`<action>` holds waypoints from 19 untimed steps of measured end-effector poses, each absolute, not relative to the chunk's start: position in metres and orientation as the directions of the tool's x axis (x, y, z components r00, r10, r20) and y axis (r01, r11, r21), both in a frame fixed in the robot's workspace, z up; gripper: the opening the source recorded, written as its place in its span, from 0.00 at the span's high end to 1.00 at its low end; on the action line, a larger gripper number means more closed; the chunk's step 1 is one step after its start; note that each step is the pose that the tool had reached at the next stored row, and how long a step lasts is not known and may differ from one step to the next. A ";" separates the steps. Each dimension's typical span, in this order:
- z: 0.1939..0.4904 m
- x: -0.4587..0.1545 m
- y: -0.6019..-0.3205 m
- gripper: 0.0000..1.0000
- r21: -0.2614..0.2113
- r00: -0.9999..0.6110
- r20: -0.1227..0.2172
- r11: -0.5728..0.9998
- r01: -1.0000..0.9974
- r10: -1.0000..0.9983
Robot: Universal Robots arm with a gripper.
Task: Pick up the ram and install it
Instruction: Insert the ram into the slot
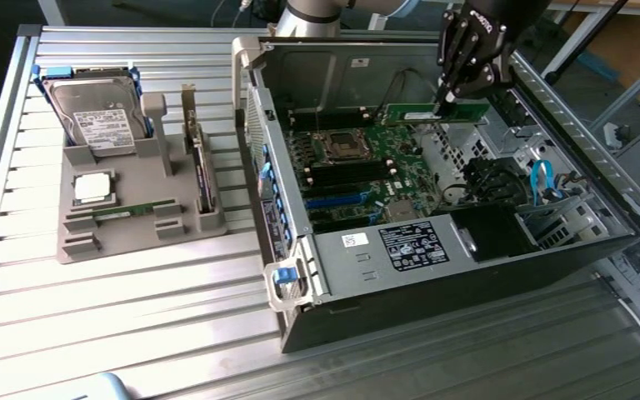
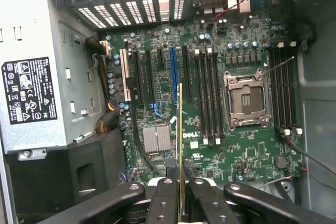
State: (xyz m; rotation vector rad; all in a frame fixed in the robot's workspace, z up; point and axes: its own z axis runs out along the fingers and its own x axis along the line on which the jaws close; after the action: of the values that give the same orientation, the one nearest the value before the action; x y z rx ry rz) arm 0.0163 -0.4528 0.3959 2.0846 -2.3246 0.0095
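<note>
Exterior view: the end effector (image 1: 450,101) is clamped on the ram (image 1: 418,114), holding it high above the motherboard (image 1: 370,167) inside the open case (image 1: 337,62). Wrist view: the ram (image 2: 180,140) (edge-on, a thin line) sits pinched between the fingers (image 2: 165,200), over the motherboard (image 2: 252,153).

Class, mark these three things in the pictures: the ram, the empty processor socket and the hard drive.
ram (image 1: 415,114): exterior view, on the green board's flat face.
processor socket (image 2: 247,100): wrist view, on the middle of the socket's open contact field.
hard drive (image 1: 100,123): exterior view, on its white label.
</note>
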 end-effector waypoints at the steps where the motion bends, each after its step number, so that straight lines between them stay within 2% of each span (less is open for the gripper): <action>1: 0.395 0.016 -0.453 0.86 0.008 -0.108 0.018 0.109 -0.994 -0.994; 19: 0.387 0.016 -0.453 0.86 0.008 -0.108 0.018 0.109 -0.994 -0.994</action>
State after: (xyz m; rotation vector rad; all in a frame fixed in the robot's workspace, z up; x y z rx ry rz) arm 0.0162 -0.4528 0.3867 2.0846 -2.3246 0.0094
